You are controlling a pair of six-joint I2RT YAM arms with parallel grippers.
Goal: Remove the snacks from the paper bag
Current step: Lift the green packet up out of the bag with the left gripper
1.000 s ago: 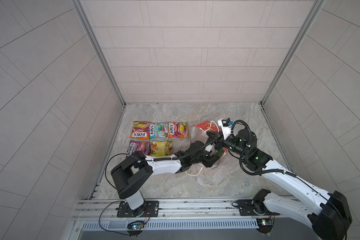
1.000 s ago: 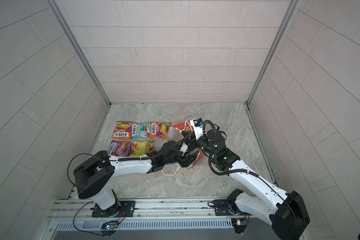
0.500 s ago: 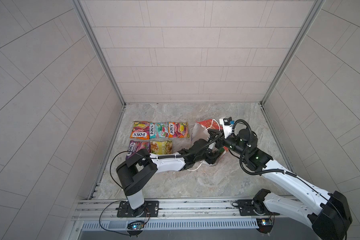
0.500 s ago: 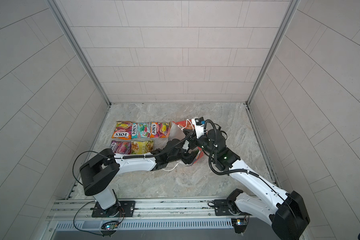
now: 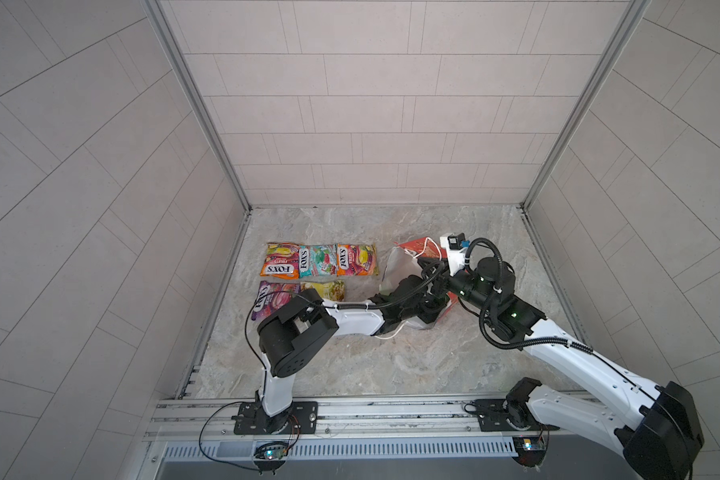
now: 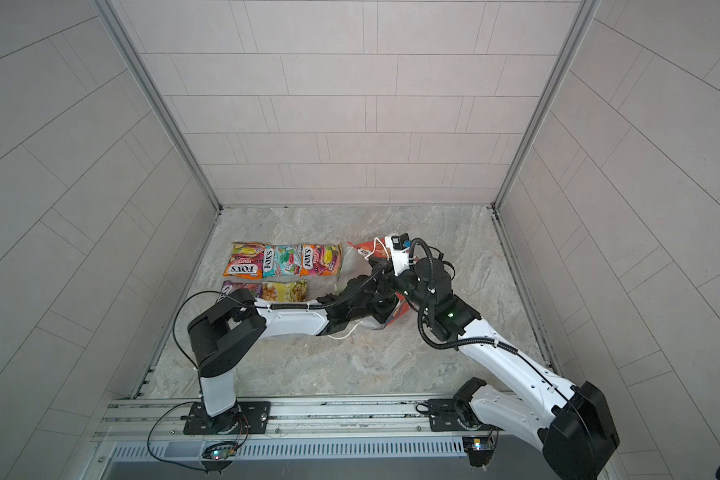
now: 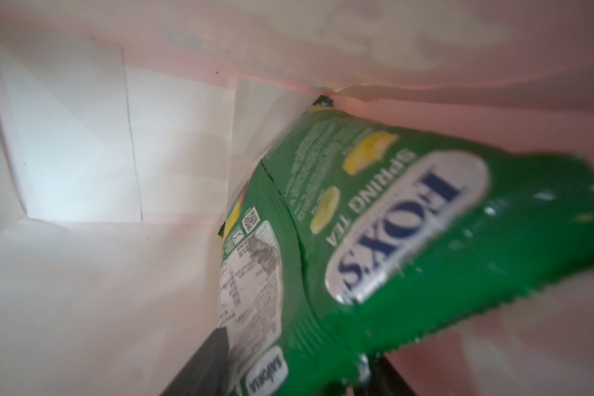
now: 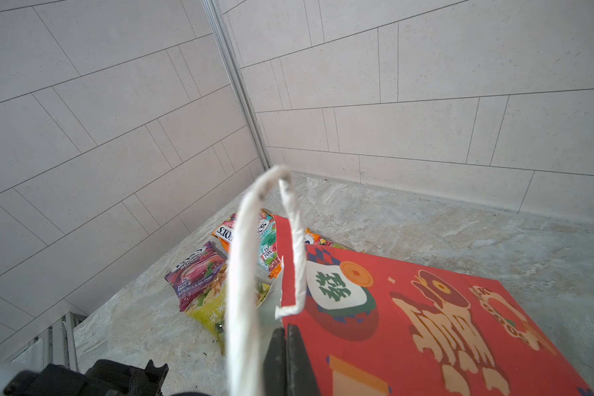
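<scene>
Snacks (image 6: 285,262): five packets lie flat on the worktop (image 5: 391,365), left of the paper bag (image 5: 396,266), in two rows.
Far row, left to right: orange packet (image 5: 279,266), teal packet (image 5: 317,261), orange-pink packet (image 5: 356,259), edges touching.
Near row: purple packet (image 5: 272,296), partly covered by the left arm (image 5: 350,322), with the yellow packet (image 5: 324,289) just beside it.
Green packet (image 7: 391,240): inside the bag, leaning against its white wall, with "FOX'S SPRING TEA" readable.
Paper bag: mid-worktop, right of the rows, mouth turned left, with the left arm reaching in.
Left gripper (image 7: 300,346): deep in the bag, hidden in both top views. Its jaws stand either side of one end of the green packet; I cannot tell whether they pinch it.
Right gripper (image 8: 286,331): jaws closed on the bag's top rim, beside the white cord handle (image 8: 240,274) that loops upward.
</scene>
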